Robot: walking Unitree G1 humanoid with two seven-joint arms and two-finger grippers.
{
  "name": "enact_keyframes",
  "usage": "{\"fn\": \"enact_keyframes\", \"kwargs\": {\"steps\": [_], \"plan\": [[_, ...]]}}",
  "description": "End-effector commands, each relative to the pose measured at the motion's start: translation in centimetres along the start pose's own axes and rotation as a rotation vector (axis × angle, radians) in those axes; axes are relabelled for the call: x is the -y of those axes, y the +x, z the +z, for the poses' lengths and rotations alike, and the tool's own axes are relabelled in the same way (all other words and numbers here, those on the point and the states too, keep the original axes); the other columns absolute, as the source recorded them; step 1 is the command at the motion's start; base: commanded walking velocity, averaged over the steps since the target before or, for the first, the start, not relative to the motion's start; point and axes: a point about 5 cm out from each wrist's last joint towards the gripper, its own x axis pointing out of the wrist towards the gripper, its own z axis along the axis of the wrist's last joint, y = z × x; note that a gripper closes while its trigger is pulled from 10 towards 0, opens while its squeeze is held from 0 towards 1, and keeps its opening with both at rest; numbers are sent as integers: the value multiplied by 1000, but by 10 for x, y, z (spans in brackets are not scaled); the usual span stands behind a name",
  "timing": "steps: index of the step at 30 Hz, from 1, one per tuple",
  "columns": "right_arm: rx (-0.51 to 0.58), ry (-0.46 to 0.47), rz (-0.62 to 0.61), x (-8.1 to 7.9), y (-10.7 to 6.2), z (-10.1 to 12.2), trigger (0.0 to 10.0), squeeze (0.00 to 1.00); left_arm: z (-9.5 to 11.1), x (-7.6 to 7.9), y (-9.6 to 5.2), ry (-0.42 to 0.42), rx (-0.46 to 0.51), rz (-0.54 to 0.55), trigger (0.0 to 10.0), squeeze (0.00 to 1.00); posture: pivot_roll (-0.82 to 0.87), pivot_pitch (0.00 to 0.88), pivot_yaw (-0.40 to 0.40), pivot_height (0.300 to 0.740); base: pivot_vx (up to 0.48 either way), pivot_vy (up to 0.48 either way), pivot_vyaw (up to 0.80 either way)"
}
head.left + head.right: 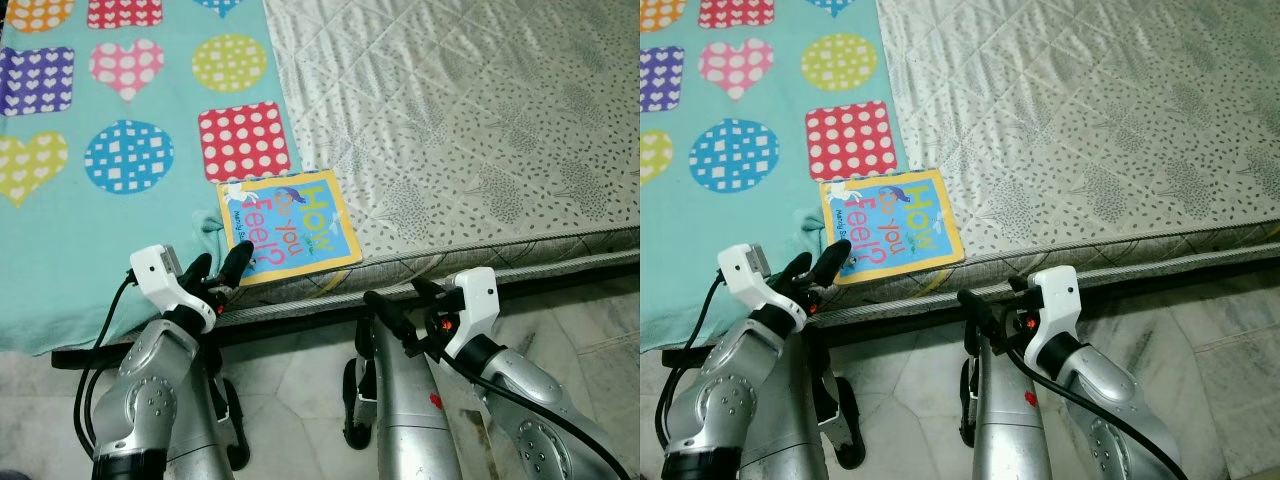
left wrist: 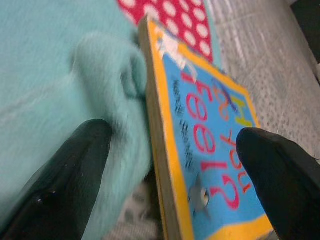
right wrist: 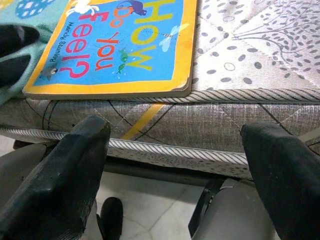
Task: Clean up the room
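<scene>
A: Where is the book (image 1: 289,227)?

B: Flat at the bed's (image 1: 480,150) near edge, beside the blanket (image 1: 100,200), directly ahead of the left end effector (image 1: 217,268), fingers apart straddling its spine edge.

A: And the right end effector (image 1: 398,305)?

B: Apart too, lower, farther off.

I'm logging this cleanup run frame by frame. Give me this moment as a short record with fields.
setting: mattress on a low frame, tiled floor in front
target: board book lying flat at the mattress's front edge
beside it: teal blanket with hearts and dotted shapes, bunched against the book's spine
left gripper: jaws open, astride the book's spine edge
right gripper: jaws open, below the mattress edge, holding nothing
</scene>
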Motion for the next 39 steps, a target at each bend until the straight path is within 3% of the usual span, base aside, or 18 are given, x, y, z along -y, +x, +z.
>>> {"fn": "enact_keyframes", "kwargs": {"steps": [1,9,14,21,25,32,39], "plan": [[-26,4,-22,4,-5,-7,10000,0,-6,-5,-3,-7,-20,18,10000,0,-195,384,-64,546,0,0,0],[-22,-2,-30,6,-5,-5,10000,0,-11,16,-6,-41,-24,-37,10000,0,-197,387,-65,546,0,0,0],[-23,-5,-20,6,-5,-5,10000,0,-13,29,-20,-36,-28,-47,10000,0,-192,385,-61,546,0,0,0],[-23,-3,-26,7,-4,-7,10000,0,-27,34,-45,-32,-86,-50,10000,0,-180,388,-58,546,0,0,0],[-23,-1,-16,4,-2,-8,10000,0,-28,32,-39,-31,-90,-37,10000,0,-181,386,-64,546,0,0,0],[-16,-15,-23,8,-2,-4,10000,0,-21,32,-14,-32,-68,-68,10000,0,-197,383,-61,546,0,0,0],[-15,-14,-34,8,-3,-5,10000,0,-21,24,-10,-60,-64,-36,10000,0,-199,386,-56,546,0,0,0]]}}
